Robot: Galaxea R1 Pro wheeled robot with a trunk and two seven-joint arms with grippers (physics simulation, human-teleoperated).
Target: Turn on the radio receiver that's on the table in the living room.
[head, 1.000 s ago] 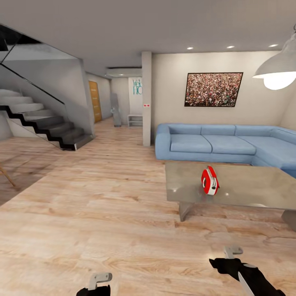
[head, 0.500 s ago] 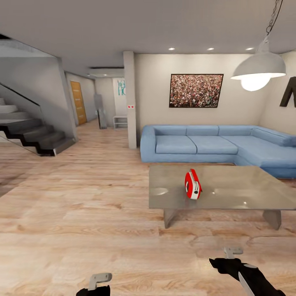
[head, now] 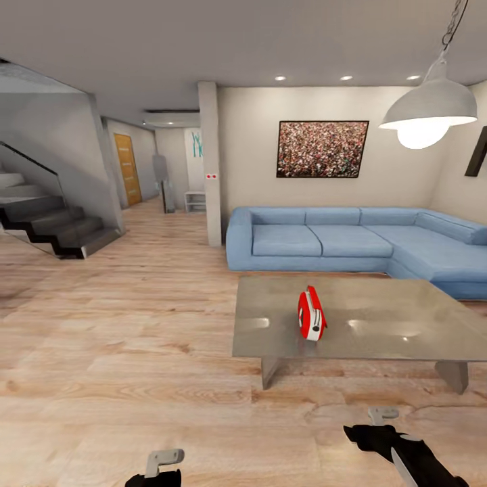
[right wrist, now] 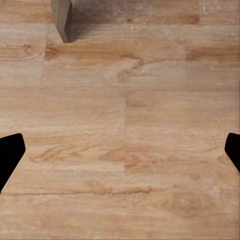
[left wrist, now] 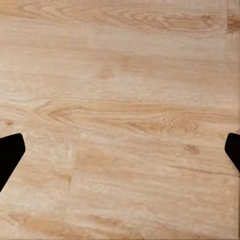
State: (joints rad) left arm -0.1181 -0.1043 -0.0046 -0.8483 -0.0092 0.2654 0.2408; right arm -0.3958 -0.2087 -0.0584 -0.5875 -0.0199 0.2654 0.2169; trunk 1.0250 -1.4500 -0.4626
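A light wood plank floor [head: 122,338] is spread across the room. At one o'clock, a blue sectional sofa [head: 352,240] is set against a beige wall [head: 399,176], where a framed crowd picture [head: 322,149] is hung. At two o'clock, a lit white pendant lamp [head: 427,108] is suspended. Dark stairs [head: 51,226] are seen at ten o'clock.

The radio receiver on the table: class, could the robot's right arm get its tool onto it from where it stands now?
Probably not yet. The radio receiver stands upright toward the table's left end, well ahead, while the right tool hangs low over bare wood floor, short of the table's near edge. Nothing blocks the way.
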